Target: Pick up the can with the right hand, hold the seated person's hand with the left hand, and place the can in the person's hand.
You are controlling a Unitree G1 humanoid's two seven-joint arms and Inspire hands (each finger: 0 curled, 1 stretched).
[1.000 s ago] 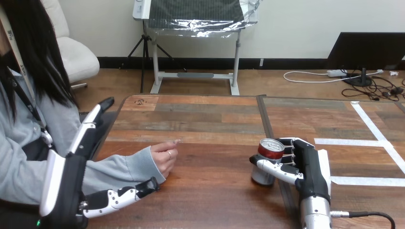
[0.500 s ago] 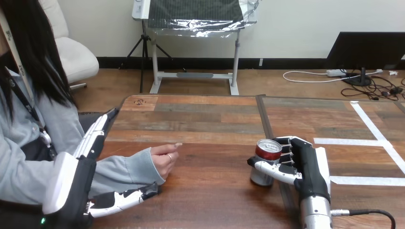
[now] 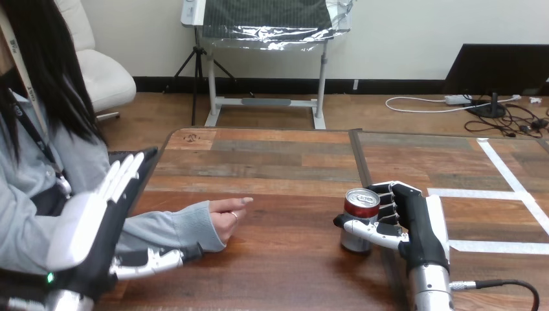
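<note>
— So why is the right robot hand [image 3: 414, 227] curled round the can [image 3: 359, 208]?
— Ready to lift it. The can seems to stand on the tabletop [image 3: 285, 175], its base showing below the fingers.
— And left of the can?
— The person's hand [image 3: 225, 217] rests waiting. Farther left, the left robot hand [image 3: 90, 223] is spread flat beside the sleeve, grasping nothing.

Single camera on the robot's head, facing forward and down across the table [image 3: 285, 272]; near edge closest, far edge beyond.
</note>
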